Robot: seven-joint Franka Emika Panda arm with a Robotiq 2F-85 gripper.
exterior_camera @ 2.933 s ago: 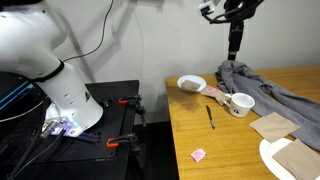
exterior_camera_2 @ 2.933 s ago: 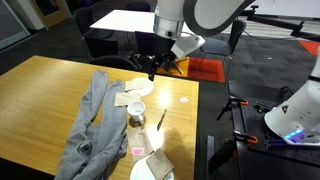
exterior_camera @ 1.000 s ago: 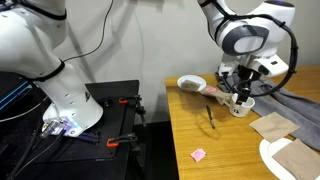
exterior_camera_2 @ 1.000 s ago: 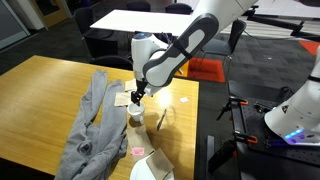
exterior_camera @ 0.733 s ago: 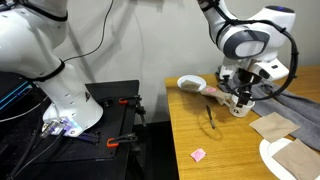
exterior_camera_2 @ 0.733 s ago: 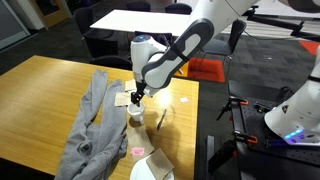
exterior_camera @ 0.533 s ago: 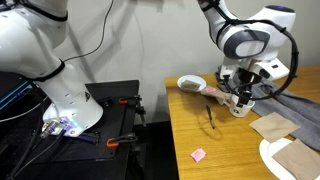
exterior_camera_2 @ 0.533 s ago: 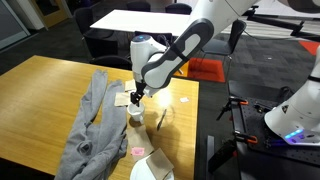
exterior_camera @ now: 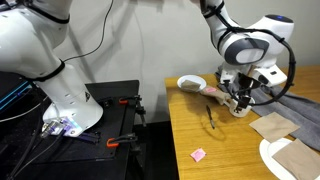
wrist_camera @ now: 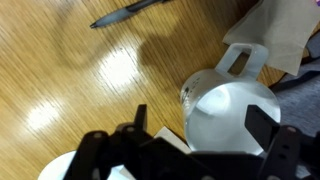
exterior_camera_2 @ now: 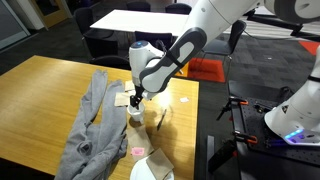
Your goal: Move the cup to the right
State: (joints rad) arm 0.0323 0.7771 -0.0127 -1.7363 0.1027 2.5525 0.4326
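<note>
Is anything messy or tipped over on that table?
Nothing is tipped or spilled; the cup stands upright. Only the gray cloth looks messy, lying crumpled across the wooden table.

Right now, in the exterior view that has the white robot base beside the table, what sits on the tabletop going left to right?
pink scrap → pen → cup → brown napkin. The bowl and the grey cloth are left out because they overlap others in the order.
</note>
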